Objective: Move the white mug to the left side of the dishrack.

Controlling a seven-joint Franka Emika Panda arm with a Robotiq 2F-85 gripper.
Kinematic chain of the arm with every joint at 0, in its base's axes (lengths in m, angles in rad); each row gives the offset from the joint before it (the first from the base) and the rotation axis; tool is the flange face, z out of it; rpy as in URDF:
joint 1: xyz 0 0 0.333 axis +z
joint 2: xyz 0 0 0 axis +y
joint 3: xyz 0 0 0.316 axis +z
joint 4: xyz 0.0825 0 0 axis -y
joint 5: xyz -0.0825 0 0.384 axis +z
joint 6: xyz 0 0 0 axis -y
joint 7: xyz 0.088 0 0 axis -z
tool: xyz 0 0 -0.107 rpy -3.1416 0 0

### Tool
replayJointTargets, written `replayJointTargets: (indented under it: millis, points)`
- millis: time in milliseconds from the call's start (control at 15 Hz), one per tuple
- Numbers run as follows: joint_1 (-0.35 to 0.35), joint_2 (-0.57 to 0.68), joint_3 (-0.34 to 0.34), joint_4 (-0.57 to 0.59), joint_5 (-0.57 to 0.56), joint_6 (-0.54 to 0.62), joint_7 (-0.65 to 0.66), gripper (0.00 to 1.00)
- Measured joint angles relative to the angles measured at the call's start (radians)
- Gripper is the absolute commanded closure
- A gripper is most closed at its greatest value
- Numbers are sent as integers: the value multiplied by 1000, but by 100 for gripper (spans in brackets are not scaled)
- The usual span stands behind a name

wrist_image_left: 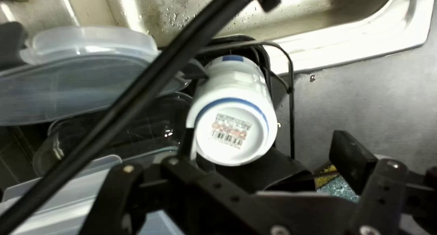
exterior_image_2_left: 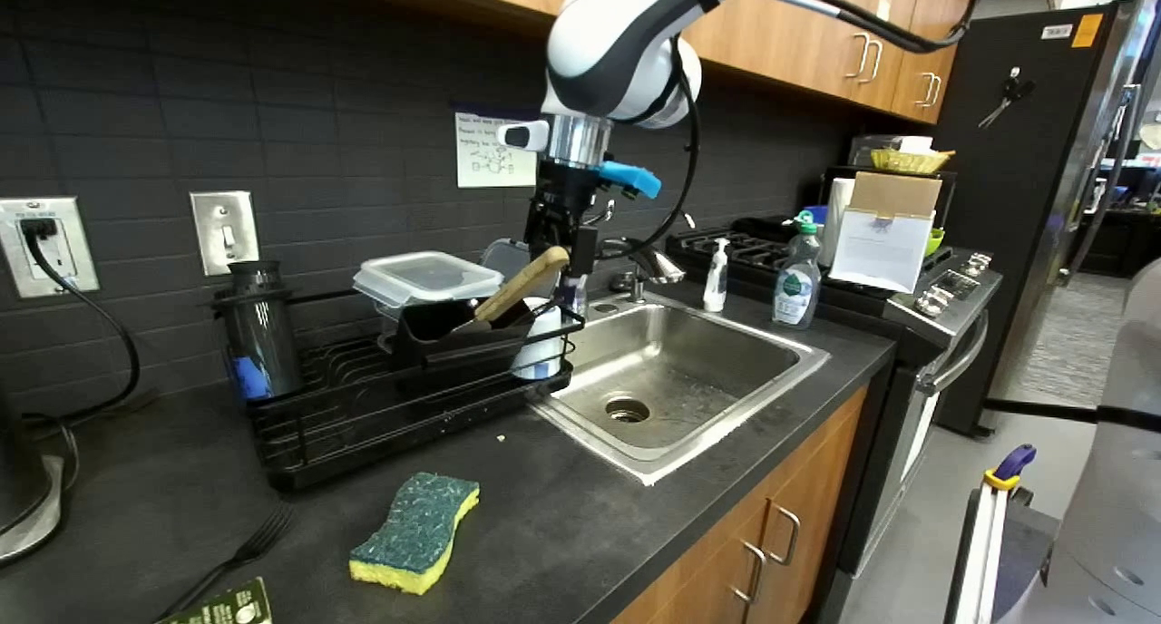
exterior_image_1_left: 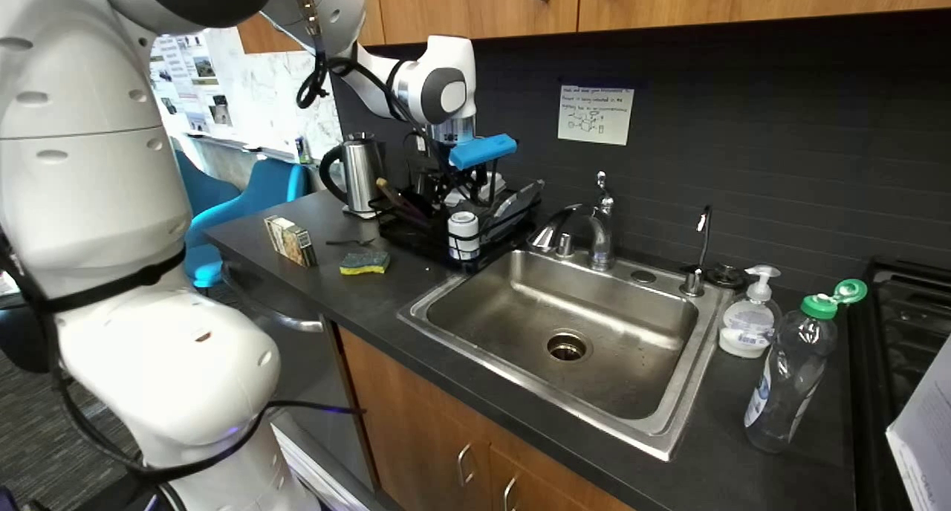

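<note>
wrist view shows my gripper (wrist_image_left: pixel 269 149) spread wide, one finger just beside the upside-down white mug (wrist_image_left: pixel 234 125), the other well apart. in an exterior view, the mug stands at the right end of the dishrack (exterior_image_2_left: pixel 399 435), left of the sink (exterior_image_2_left: pixel 689 379).

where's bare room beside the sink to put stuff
Save one pale speck, dark counter lies bare between the green and yellow sponge and steel sink; the basin is open. The black wire dishrack is crowded: clear plastic containers, white mug, open black gripper above.
</note>
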Motion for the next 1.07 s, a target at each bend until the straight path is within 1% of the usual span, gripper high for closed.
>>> replayJointTargets:
  millis: [1067]
  points:
    - [-34,61,26,37,0,0,-22,0]
